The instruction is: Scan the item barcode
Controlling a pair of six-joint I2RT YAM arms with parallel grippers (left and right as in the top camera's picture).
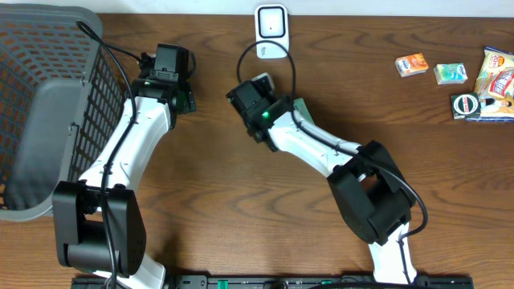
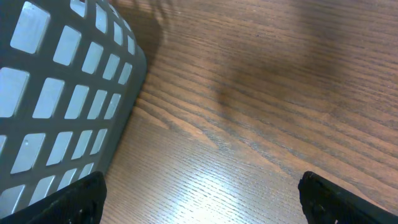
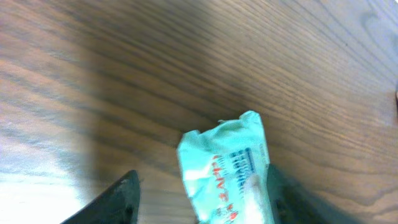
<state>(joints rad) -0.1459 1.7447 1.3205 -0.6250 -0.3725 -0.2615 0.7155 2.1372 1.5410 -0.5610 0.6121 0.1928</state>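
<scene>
The right hand (image 3: 202, 193) is part open, the green packet (image 3: 222, 163) on the worktop beyond its fingertips; the left hand (image 2: 199, 200) is wide open, empty, over the worktop (image 2: 261, 93).

Right wrist view: green packet (image 3: 227, 171) cut by bottom edge, print blurred, barcode not to be made out. Right gripper (image 3: 202, 202) shows only finger ends, rest out of frame; if one finger touches packet, cannot tell. Overhead view: same packet almost all hidden under right arm (image 1: 321, 144), only small green corner seen. Left gripper (image 2: 202, 199): only two dark tips at bottom corners. Basket (image 2: 62, 93) cut by left edge. Small packs (image 1: 411, 64): labels too small to read. Bag (image 1: 499, 72) cut by right edge.
</scene>
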